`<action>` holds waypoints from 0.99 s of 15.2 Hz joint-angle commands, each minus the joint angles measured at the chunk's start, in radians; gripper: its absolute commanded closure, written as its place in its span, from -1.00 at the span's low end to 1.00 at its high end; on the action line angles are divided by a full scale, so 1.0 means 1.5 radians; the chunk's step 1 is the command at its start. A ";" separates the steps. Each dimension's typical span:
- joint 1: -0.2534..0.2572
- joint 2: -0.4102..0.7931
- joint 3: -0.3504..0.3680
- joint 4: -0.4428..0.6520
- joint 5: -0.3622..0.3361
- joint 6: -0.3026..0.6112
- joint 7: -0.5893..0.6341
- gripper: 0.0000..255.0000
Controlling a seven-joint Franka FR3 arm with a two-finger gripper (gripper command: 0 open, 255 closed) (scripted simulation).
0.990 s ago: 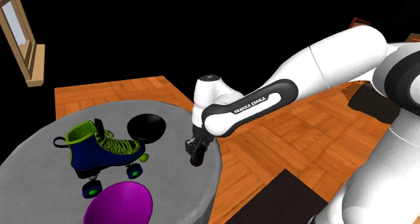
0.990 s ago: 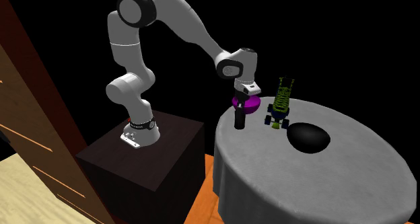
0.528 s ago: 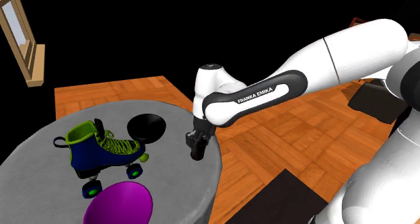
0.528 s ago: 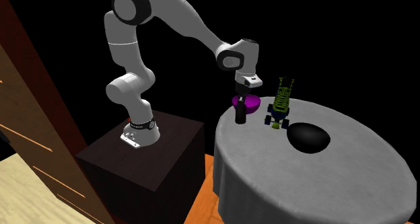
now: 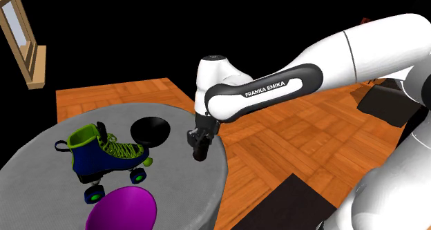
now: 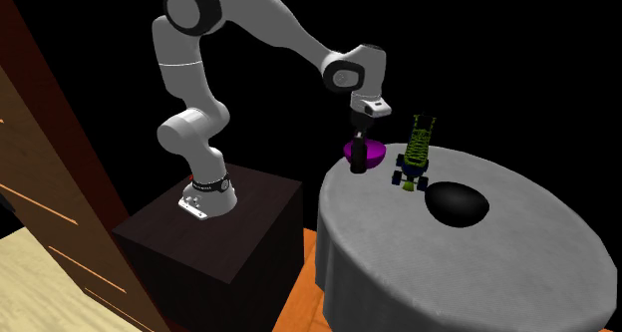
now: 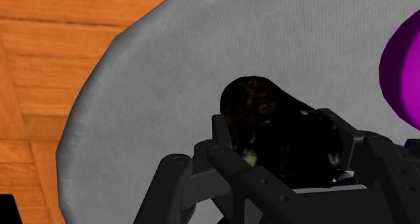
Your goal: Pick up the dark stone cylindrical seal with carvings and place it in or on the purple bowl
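Grasp done: gripper [image 7: 286,140] is clamped on the seal [image 7: 259,105], fingers pressing both flanks. Seal hangs below the hand, approx. upright, and looks clear of the grey table [image 5: 41,152] underneath. Left to do: carry it over to the purple bowl [image 5: 124,209], which sits off to one side of the hand and lower, then release. Seal appearance: short cyl., near-black w/ brownish mottling and pale flecks, rounded end — carvings not legible.
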 commanded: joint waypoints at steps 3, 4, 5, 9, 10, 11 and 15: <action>0.031 0.032 0.028 0.047 -0.013 -0.018 0.066 1.00; 0.039 0.043 0.035 0.062 -0.018 -0.023 0.084 1.00; 0.048 0.055 0.042 0.077 -0.024 -0.028 0.102 1.00; 0.087 0.109 0.064 0.148 -0.051 -0.052 0.173 1.00; 0.097 0.124 0.068 0.168 -0.058 -0.059 0.191 1.00; 0.109 0.139 0.072 0.188 -0.066 -0.067 0.208 1.00; 0.158 0.206 0.083 0.280 -0.098 -0.102 0.272 1.00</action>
